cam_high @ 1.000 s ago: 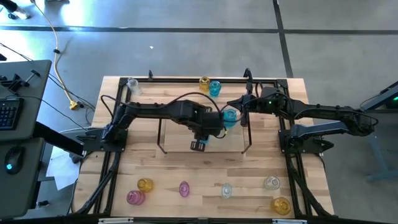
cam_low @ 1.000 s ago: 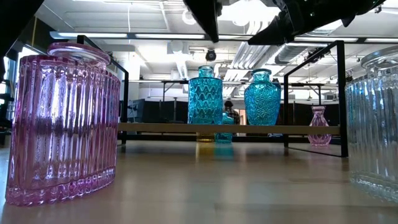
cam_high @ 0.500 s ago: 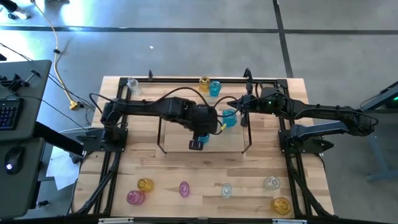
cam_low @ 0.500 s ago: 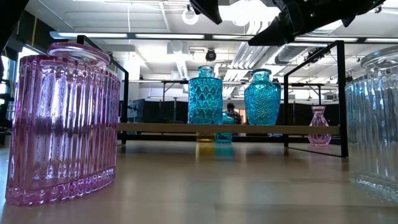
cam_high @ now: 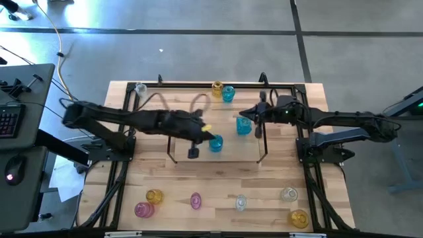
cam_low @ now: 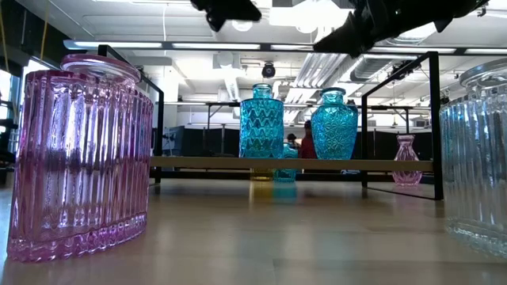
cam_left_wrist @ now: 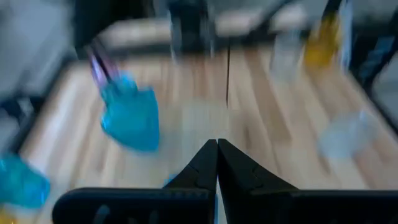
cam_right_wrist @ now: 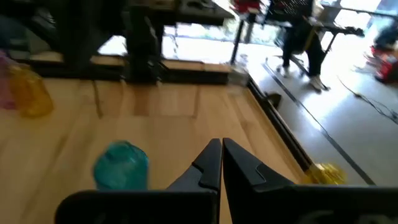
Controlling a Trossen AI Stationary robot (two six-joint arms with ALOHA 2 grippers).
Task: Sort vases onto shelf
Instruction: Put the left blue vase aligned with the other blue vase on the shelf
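Both my grippers are fully closed and empty: left gripper (cam_high: 193,153) beside the cyan-blue diamond-cut glass vase (cam_high: 215,143) on the light-wood wire-framed shelf (cam_high: 234,151), right gripper (cam_high: 243,114) near another cyan vase (cam_high: 244,125). Risk, in my judgement: either arm swinging low could topple these vases.

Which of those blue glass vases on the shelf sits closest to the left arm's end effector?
The cyan-blue glass vase beside the left end effector; the other shelf vase stands nearer the right arm.

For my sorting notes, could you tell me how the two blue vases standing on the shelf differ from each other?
In the low view, the left blue vase has straighter sides, a diamond pattern and a short wide neck; the right blue vase is rounder, with a finer pattern and a narrower neck with a flared lip. From above, the left one stands nearer the shelf's middle. Both are upright, translucent cyan.
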